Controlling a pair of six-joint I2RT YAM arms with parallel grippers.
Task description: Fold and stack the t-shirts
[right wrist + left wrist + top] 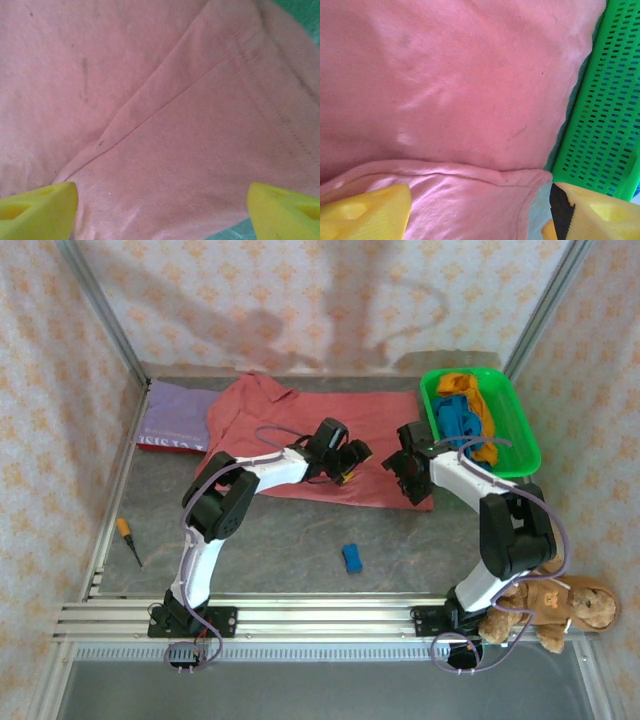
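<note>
The large salmon-pink t-shirt (330,435) lies spread across the back middle of the table. My left gripper (352,462) hovers open over its near part. In the left wrist view the yellow fingers (370,215) stand wide apart over a folded hem of the pink cloth (470,100). My right gripper (406,476) is open over the shirt's near right corner, and its wrist view has pink cloth (165,125) spanning the gap between the fingers (37,210). A folded lilac t-shirt (180,412) rests on a dark red one (165,444) at the back left. Blue (455,420) and orange (470,390) t-shirts lie in the basket.
The green perforated basket (520,430) stands at the back right, close beside the pink shirt's edge; its wall (605,125) is in the left wrist view. A small blue block (352,558) lies front centre, a screwdriver (128,540) front left, a teddy bear (555,605) by the right base.
</note>
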